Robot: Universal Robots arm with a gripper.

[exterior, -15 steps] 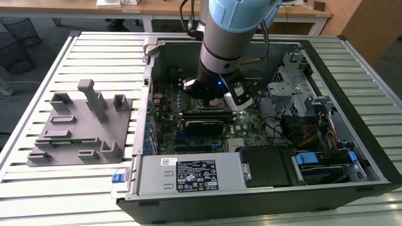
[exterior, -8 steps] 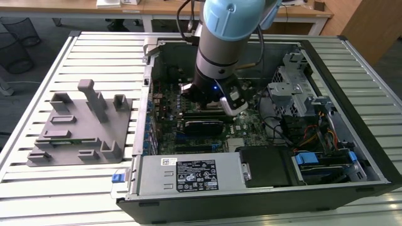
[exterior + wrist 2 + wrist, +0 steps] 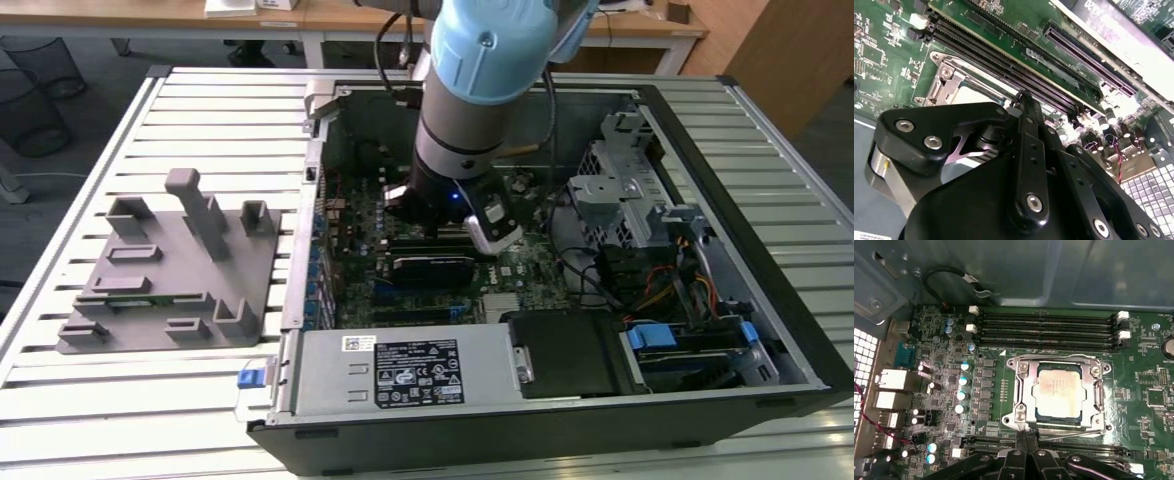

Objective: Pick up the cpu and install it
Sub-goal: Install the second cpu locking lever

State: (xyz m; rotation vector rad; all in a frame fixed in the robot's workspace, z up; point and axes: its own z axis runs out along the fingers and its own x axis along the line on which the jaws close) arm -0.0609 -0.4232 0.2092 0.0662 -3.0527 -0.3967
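Already, in the exterior view, the arm reaches down into the open case (image 3: 747, 200) at frame centre, over the board. In the second wrist view the claw (image 3: 1021, 100) looks clenched, holding nothing. In the first wrist view the cpu (image 3: 1060, 392) lies flat in the socket (image 3: 1019, 415), centre-right, square, edges parallel to the frame. Seating looks done; I'd judge latching needs care.

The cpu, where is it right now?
In the first wrist view the cpu sits inside the metal socket frame on the green motherboard, between two banks of memory slots.
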